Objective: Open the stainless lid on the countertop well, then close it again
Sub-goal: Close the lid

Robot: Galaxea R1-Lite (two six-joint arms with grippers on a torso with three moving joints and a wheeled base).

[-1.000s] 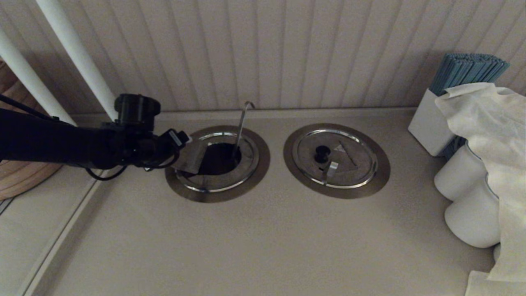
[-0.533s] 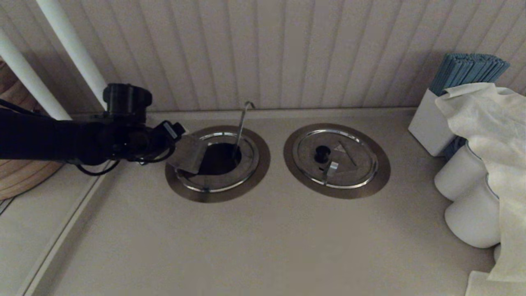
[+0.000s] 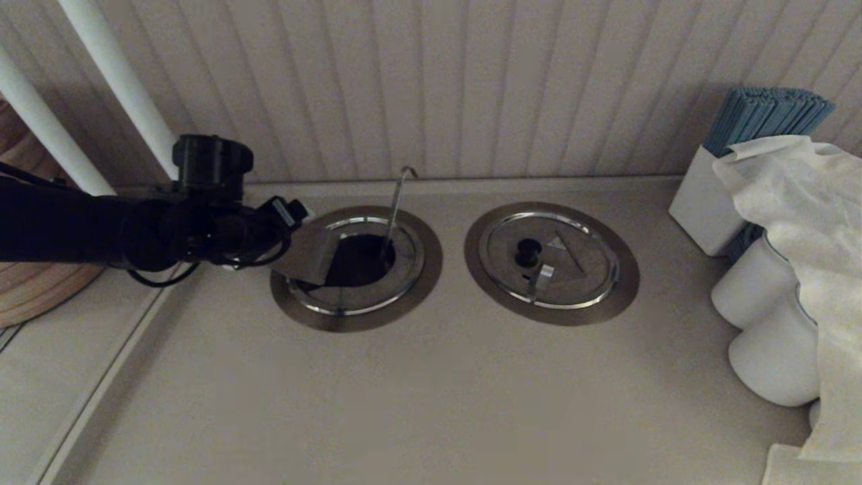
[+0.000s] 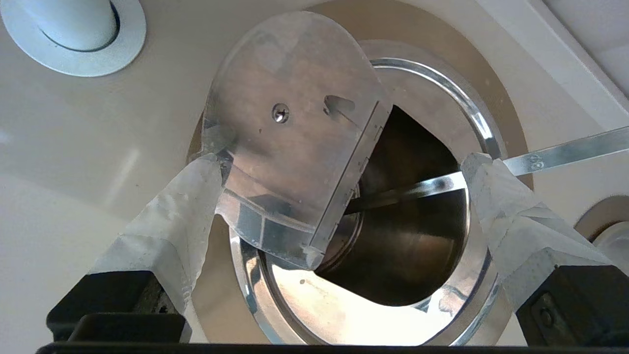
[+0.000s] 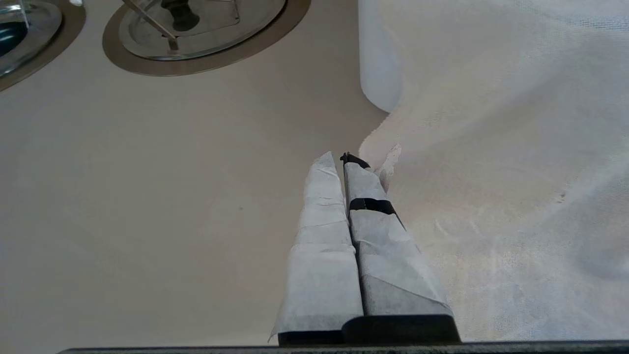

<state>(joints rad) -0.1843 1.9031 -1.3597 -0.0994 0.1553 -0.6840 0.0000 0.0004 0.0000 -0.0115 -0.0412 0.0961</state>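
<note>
The left gripper [image 4: 339,162] hangs spread wide at the left edge of the countertop well [image 3: 356,268], one fingertip [image 4: 206,167] touching the stainless lid [image 4: 295,132] — its flap folded up, gripped by nothing. The right gripper [image 5: 344,160] rests pressed closed, empty, over the countertop [image 5: 147,196] beside a white cloth [image 5: 491,147].

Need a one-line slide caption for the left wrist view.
Left gripper open over the countertop well, one fingertip at the edge of the stainless lid's raised flap; hooked rod crosses the opening.
</note>
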